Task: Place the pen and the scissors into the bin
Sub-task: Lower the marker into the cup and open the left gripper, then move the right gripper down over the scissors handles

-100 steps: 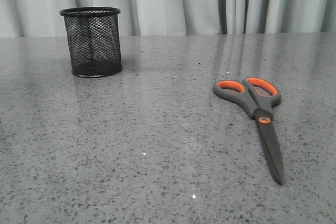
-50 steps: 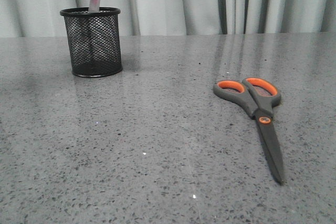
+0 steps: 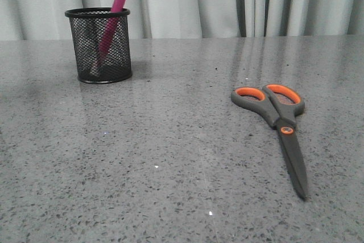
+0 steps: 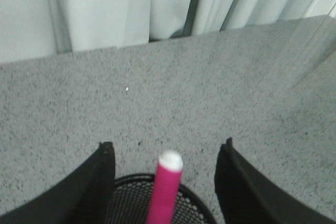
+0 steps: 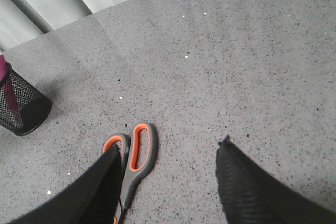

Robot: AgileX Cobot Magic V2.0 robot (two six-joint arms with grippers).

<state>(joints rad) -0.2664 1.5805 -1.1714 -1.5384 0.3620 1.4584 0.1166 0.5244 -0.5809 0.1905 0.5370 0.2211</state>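
The pen point(image 3: 109, 29) leans inside the bin point(image 3: 100, 45), far left; the left gripper point(image 4: 165, 182) gapes empty above. The scissors point(image 3: 278, 123) remain on the bench point(image 3: 170, 157), the right gripper point(image 5: 168, 187) spread wide over them.

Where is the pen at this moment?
In the front view the pen stands tilted inside the bin, at the far left of the table, its tip above the rim.
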